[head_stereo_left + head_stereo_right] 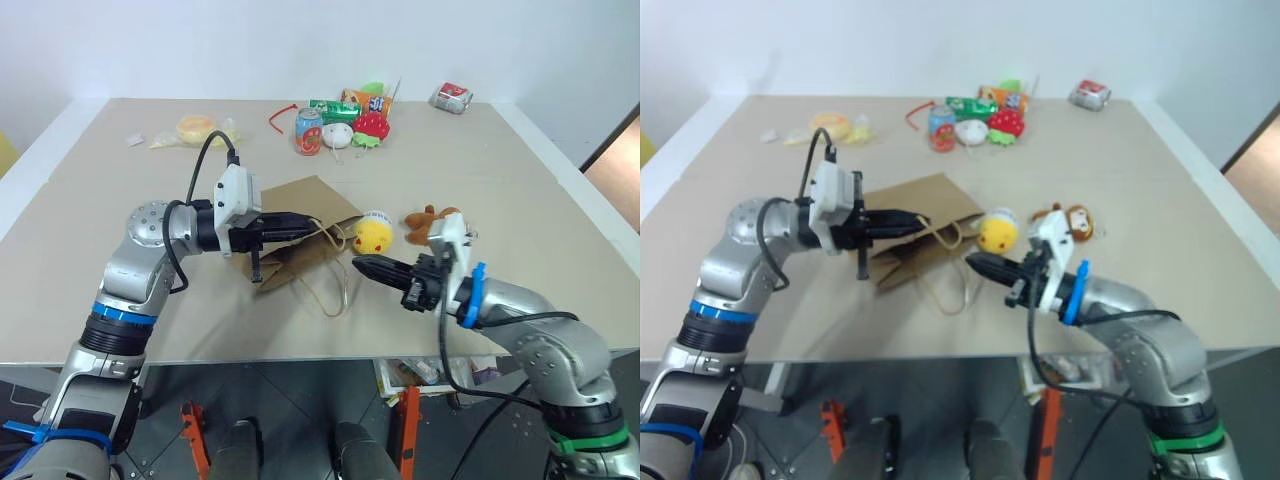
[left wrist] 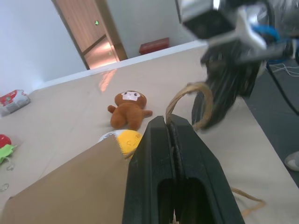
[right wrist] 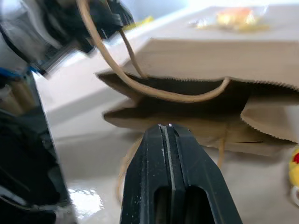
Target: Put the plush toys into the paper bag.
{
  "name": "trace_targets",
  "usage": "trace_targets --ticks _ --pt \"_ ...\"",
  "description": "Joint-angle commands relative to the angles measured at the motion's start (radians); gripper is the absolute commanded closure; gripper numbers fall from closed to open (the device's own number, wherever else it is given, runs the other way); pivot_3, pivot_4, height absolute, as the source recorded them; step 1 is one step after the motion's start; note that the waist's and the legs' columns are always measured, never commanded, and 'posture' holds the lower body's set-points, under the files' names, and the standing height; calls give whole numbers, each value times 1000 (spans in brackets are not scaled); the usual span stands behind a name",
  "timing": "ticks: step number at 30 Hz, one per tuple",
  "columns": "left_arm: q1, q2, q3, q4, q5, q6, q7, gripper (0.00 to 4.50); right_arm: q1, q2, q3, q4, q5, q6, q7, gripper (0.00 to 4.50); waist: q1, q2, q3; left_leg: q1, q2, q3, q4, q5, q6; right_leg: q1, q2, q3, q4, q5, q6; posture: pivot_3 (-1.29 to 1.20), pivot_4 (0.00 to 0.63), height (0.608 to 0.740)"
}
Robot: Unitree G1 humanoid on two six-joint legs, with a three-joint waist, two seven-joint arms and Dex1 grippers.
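Brown kraft paper bag [image 1: 300,225] lies on its side mid-table [image 1: 520,200], mouth toward the toys. The left pincer [image 1: 305,226] is clamped on its upper cord handle [image 3: 140,84]; the right pincer [image 1: 362,265] is closed, empty, at the lower handle. The yellow ball plush [image 1: 372,234] sits at the bag's mouth, the brown monkey plush [image 1: 428,223] just beyond.

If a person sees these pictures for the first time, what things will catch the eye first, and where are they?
The brown paper bag lies near the table's middle, its upper handle pinched by the shut left gripper, which lifts the mouth open. Just beside that mouth sit the yellow ball plush and, further right, the brown monkey plush. The right gripper, also shut, points toward the bag from the front edge.
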Motion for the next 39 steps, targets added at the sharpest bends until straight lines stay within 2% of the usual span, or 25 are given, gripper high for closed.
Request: trace_targets --ticks 1,8,18,21,27,31,39 --pt "4 -3 38 -54 -30 33 29 4500 -160 115 113 128 -160 -86 -57 4456 1 0 0 0 1 0 0 0 0 0 1 0 0 0 0 0 150 740" --pt "3 -22 57 -74 -45 65 73 4500 -275 226 199 288 -310 -143 -117 4456 3 0 0 -1 2 0 0 0 0 -1 2 0 0 0 0 0 150 740" --pt "-7 -55 83 -96 -81 112 140 4500 -361 343 265 448 -476 -188 -200 4456 2 0 0 -3 4 -1 0 0 0 -2 5 0 1 0 0 0 150 740" --pt "-10 -67 90 -99 -77 113 168 4500 -373 349 298 494 -533 -159 -237 4456 2 0 0 -3 4 -1 0 0 0 -2 5 0 1 0 -1 0 150 740" --pt "-63 -109 126 -37 -18 78 308 4500 -354 341 313 496 -560 -107 -206 4456 2 0 0 -3 4 -1 0 0 0 -3 5 0 1 1 -1 0 150 740" --pt "-98 -128 142 26 37 70 414 4500 -350 369 247 483 -534 -117 -220 4456 2 0 0 -3 4 -1 0 0 0 -3 6 0 1 1 -1 0 150 740" --pt "-92 -134 132 32 53 62 422 4500 -362 428 132 454 -469 -121 -238 4456 2 0 0 -3 4 -1 -1 0 0 -3 6 0 1 1 -1 0 150 740"
